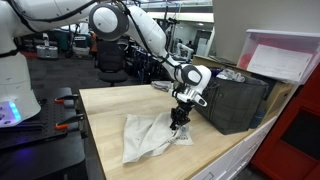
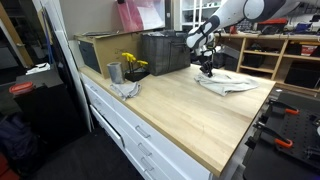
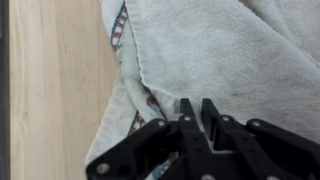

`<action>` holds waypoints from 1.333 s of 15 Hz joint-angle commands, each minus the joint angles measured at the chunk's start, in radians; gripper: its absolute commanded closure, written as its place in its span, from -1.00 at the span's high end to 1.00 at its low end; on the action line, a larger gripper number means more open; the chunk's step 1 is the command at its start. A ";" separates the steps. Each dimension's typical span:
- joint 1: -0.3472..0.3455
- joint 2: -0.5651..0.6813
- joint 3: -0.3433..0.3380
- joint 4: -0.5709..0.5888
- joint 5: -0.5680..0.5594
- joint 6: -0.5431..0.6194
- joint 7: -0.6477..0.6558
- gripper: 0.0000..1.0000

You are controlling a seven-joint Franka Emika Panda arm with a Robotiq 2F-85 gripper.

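Observation:
A light grey cloth with a coloured patterned edge lies crumpled on the wooden tabletop. It also shows in the other exterior view and fills the wrist view. My gripper hangs at a slant over the cloth's edge nearest the dark bin, in both exterior views. Its two fingers are pressed nearly together. They hold cloth between the tips. A fold of the cloth runs under the gripper body.
A dark bin stands on the table right beside the gripper, also in the other exterior view. A metal cup, yellow flowers and a second rag sit further along the bench. A clear plastic box is behind the bin.

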 commanded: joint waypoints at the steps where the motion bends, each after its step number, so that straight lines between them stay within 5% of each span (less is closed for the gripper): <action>1: -0.009 -0.025 0.000 -0.018 0.010 0.029 0.012 -1.00; 12: -0.010 -0.118 -0.031 -0.006 0.003 0.022 0.068 -0.98; 20: -0.010 -0.081 -0.107 0.072 0.001 0.020 0.291 -0.98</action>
